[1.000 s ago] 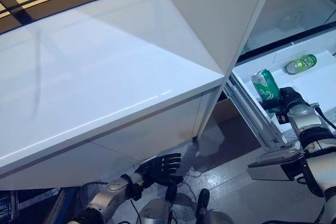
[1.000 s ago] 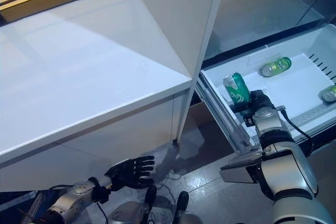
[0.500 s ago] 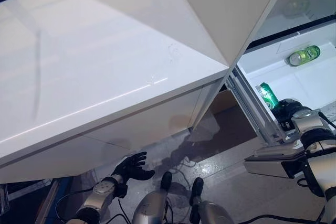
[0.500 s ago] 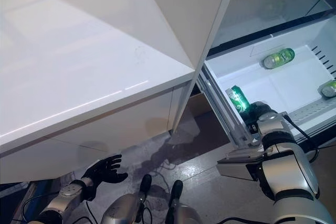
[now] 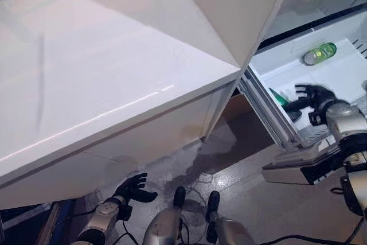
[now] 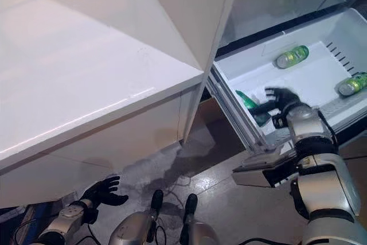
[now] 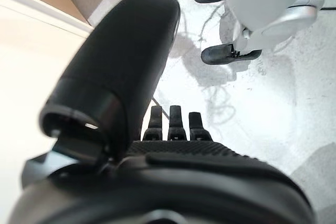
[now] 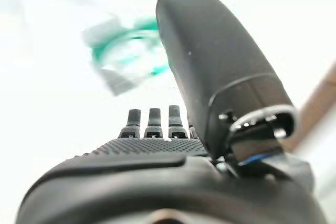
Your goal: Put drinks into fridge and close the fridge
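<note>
A green can leans in the front left corner of the white pulled-out fridge drawer. My right hand hovers just beside it with straight, spread fingers and holds nothing. In the right wrist view the can shows blurred past the straight fingers. A green bottle lies at the back of the drawer, and another drink lies at its right side. My left hand hangs low over the floor, open and empty.
A large white panel slopes across the left and middle, its corner overhanging the drawer's left rail. A glossy fridge door sits above the drawer. Grey glossy floor lies below.
My right hand has let go of the green can and opened; the can now rests low in the drawer's front corner. My left hand has dropped lower. The camera has shifted.
</note>
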`<state>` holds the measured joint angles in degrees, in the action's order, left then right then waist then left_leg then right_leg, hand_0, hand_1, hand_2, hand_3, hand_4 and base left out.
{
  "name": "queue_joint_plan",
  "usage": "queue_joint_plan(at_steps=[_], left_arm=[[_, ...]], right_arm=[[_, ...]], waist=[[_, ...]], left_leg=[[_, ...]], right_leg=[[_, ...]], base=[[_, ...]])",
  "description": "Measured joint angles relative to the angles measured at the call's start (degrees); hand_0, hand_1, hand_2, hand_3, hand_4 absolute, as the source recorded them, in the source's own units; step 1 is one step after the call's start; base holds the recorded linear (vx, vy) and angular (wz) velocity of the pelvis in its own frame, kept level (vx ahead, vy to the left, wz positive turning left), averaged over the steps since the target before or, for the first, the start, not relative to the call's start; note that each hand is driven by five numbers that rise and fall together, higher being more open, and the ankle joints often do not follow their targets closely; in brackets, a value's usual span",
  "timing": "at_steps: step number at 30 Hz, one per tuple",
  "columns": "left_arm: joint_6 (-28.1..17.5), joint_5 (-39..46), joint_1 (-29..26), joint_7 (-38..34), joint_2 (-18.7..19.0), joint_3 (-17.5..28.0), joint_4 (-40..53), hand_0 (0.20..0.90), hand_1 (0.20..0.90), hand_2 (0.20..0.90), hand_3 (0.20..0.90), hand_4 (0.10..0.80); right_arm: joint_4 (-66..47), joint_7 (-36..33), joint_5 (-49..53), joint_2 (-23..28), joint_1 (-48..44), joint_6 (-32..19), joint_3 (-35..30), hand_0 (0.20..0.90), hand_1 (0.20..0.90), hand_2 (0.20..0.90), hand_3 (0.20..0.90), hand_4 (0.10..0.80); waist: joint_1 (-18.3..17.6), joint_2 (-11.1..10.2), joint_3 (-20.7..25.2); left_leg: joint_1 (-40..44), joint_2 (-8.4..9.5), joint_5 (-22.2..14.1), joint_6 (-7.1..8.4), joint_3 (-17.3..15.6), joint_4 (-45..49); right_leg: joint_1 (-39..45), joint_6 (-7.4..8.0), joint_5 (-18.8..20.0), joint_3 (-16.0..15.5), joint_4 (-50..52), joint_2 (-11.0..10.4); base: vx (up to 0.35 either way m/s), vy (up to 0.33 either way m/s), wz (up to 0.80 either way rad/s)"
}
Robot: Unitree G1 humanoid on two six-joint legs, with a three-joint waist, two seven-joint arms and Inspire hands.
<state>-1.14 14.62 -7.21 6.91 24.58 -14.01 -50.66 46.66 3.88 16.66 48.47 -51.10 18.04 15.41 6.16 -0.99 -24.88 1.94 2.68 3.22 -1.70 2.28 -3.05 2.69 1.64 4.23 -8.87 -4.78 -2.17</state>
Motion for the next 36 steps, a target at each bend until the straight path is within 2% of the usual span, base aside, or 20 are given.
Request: queue_joint_plan(at_steps=[5, 9, 12, 14, 17, 19, 23, 26, 28, 32, 36], left_arm=[[-0.2, -1.1, 0.7, -0.4, -1.0, 1.8, 0.1, 0.9, 0.9, 0.9, 0.9, 0.8], [-0.3, -2.6, 2.5, -0.4, -1.3, 2.1, 0.0, 0.9, 0.9, 0.9, 0.9, 0.8], [-0.4, -3.1, 3.6, -0.4, -2.1, 2.1, -0.5, 0.9, 0.9, 0.9, 0.9, 0.8], [-0.5, -3.2, 4.5, -0.6, -3.2, 2.1, -1.1, 0.9, 0.9, 0.9, 0.9, 0.8], [-0.6, -3.8, 5.4, -1.2, -4.1, 1.5, -2.4, 0.9, 0.9, 0.9, 0.9, 0.8], [-0.6, -4.3, 6.4, -1.4, -4.5, 1.4, -2.8, 0.9, 0.9, 0.9, 0.9, 0.8], [-0.6, -4.3, 7.6, -1.4, -5.8, 1.2, -3.2, 0.9, 0.9, 0.9, 0.9, 0.8], [-0.6, -4.3, 7.2, -1.4, -6.3, 0.6, -4.5, 0.9, 0.9, 0.9, 0.9, 0.8], [-0.6, -4.3, 6.1, -1.5, -6.0, -1.1, -4.6, 0.9, 0.9, 0.9, 0.9, 0.8], [-0.7, -3.7, 3.3, -2.7, -5.8, -2.5, -4.2, 0.9, 0.9, 0.9, 0.9, 0.8], [-1.5, -0.6, 1.1, -5.4, -5.7, -2.8, -2.3, 0.9, 0.9, 0.9, 0.9, 0.8]], right_arm=[[-9.7, -5.8, 4.3, 4.2, 0.6, -3.4, -7.3, 0.9, 0.9, 0.9, 0.9, 0.8], [-16.0, -13.4, 6.1, 4.2, 4.3, -6.6, -14.3, 0.9, 0.9, 0.9, 0.9, 0.8], [-18.1, -18.4, 9.7, 4.2, 8.9, -8.9, -19.4, 0.9, 0.9, 0.9, 0.9, 0.8], [-18.2, -22.2, 13.6, 4.0, 12.6, -10.3, -22.1, 0.9, 0.9, 0.9, 0.9, 0.8], [-18.0, -26.5, 20.4, 1.0, 16.9, -13.1, -26.4, 0.9, 0.9, 0.9, 0.9, 0.8], [-18.0, -27.3, 23.5, -1.7, 20.3, -15.5, -28.6, 0.9, 0.9, 0.9, 0.9, 0.8], [-17.9, -27.9, 27.1, -6.3, 26.3, -16.2, -28.7, 0.9, 0.9, 0.9, 0.9, 0.8], [-17.4, -28.0, 29.6, -9.0, 29.4, -16.3, -28.0, 0.9, 0.9, 0.9, 0.9, 0.8], [-15.0, -28.4, 30.3, -9.3, 29.5, -17.6, -27.1, 0.9, 0.9, 0.9, 0.9, 0.8], [-12.9, -30.7, 31.0, -9.3, 27.0, -20.9, -27.1, 0.9, 0.9, 0.9, 0.9, 0.8], [-11.4, -33.7, 31.9, -9.4, 22.5, -23.5, -27.2, 0.9, 0.9, 0.9, 0.9, 0.8]], waist=[[-0.3, -0.7, 0.3], [-1.6, -3.1, 2.4], [-1.9, -4.0, 4.7], [-3.0, -3.9, 7.3], [-3.9, -3.2, 9.6], [-5.3, -2.5, 11.3], [-6.6, -0.9, 12.3], [-6.4, -0.3, 12.1], [-6.3, 0.2, 10.9], [-4.9, -0.3, 6.3], [-3.3, 0.2, 1.5]], left_leg=[[2.0, -0.21, 0.0, -0.03, -0.7, -0.8], [3.2, -0.29, 0.0, -0.06, -2.0, -1.6], [3.7, -0.28, -0.3, -0.43, -3.2, -1.6], [4.1, -0.14, -0.5, -0.73, -3.5, -1.6], [5.1, -0.2, -0.9, -0.85, -4.8, -1.7], [5.3, -0.2, -1.1, -0.68, -5.0, -1.7], [6.1, -0.34, -1.6, -0.61, -6.0, -1.1], [3.7, -0.53, -3.9, -0.69, -6.0, 4.5], [0.8, -0.56, -6.0, -0.67, -5.4, 10.2], [-6.9, 0.77, -8.2, -1.13, -4.7, 19.6], [-14.3, 1.42, -10.8, -1.88, -4.5, 28.1]], right_leg=[[1.2, -0.02, 0.1, 0.7, 0.0, 0.2], [1.6, 0.06, 0.0, 1.8, 0.0, 0.2], [1.6, 0.14, -0.1, 3.0, 0.0, 0.2], [1.9, 0.35, -0.2, 3.2, 0.0, 0.1], [2.5, 0.45, -0.1, 4.5, 0.0, 0.1], [2.5, 0.47, -0.1, 4.8, 0.0, 0.1], [3.2, 0.75, -0.4, 5.9, 0.1, 0.0], [2.1, 0.44, -1.7, 6.0, 3.2, 0.1], [-0.9, 0.09, -4.1, 5.4, 9.2, -0.1], [-10.2, 0.02, -9.1, 4.7, 22.8, -1.6], [-17.0, 0.14, -11.2, 4.7, 30.7, -2.8]], base=[[0.016, 0.016, -0.09], [0.057, 0.036, -0.16], [0.058, 0.029, -0.19], [0.071, 0.023, -0.12], [0.073, 0.001, -0.18], [0.105, -0.016, -0.13], [0.079, -0.025, -0.12], [-0.019, -0.018, -0.05], [-0.094, 0.0, 0.19], [-0.175, 0.02, 0.18], [-0.102, 0.058, 0.1]])
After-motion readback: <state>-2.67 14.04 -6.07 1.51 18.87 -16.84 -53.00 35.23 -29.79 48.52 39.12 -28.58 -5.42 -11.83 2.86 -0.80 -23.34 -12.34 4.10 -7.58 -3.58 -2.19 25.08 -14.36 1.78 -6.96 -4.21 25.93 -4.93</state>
